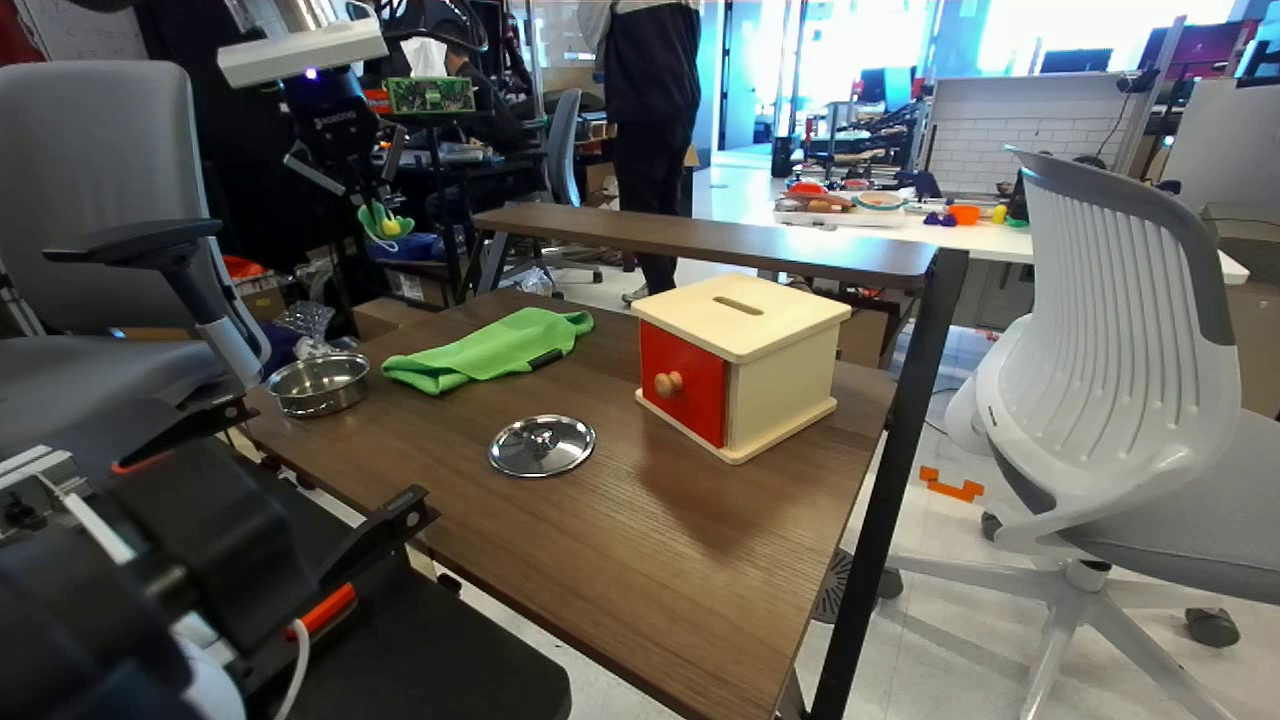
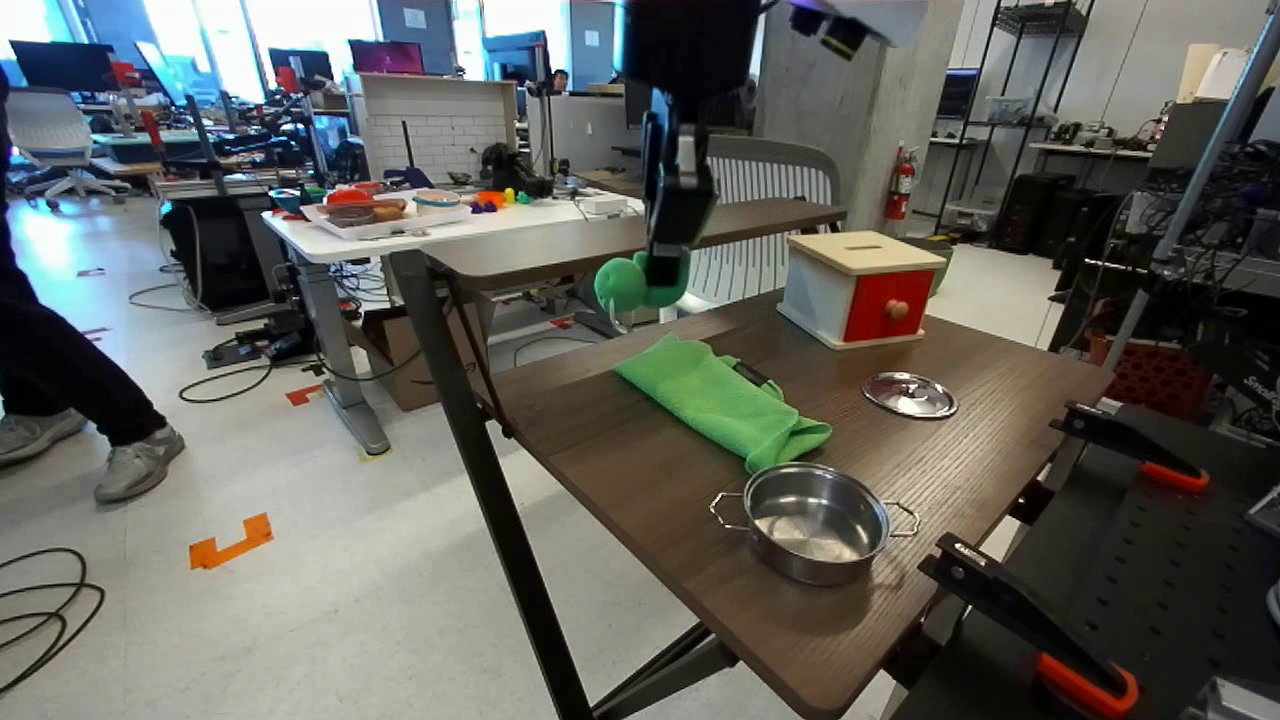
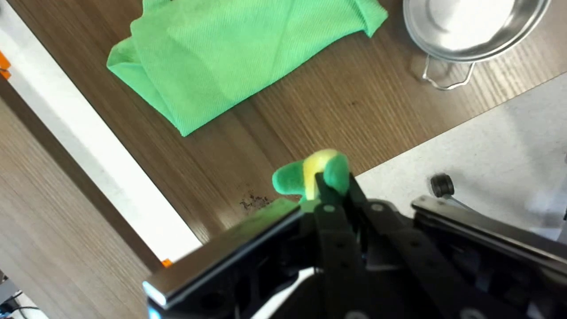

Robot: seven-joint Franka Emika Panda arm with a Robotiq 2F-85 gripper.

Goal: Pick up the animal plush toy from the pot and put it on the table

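Our brown table [image 1: 640, 540] bears the pot [image 2: 815, 562]; we hold the plush toy [image 3: 312, 172] aloft, pinched in our gripper [image 3: 336, 182].

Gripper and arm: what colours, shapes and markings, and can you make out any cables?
The arm shows light grey in an exterior view, with a white bar-shaped housing bearing a small purple light. The gripper is mostly black, with slim silvery metal links and small pale lettering that seems to read ROBOTIQ. I can't make out cables clearly enough to say.
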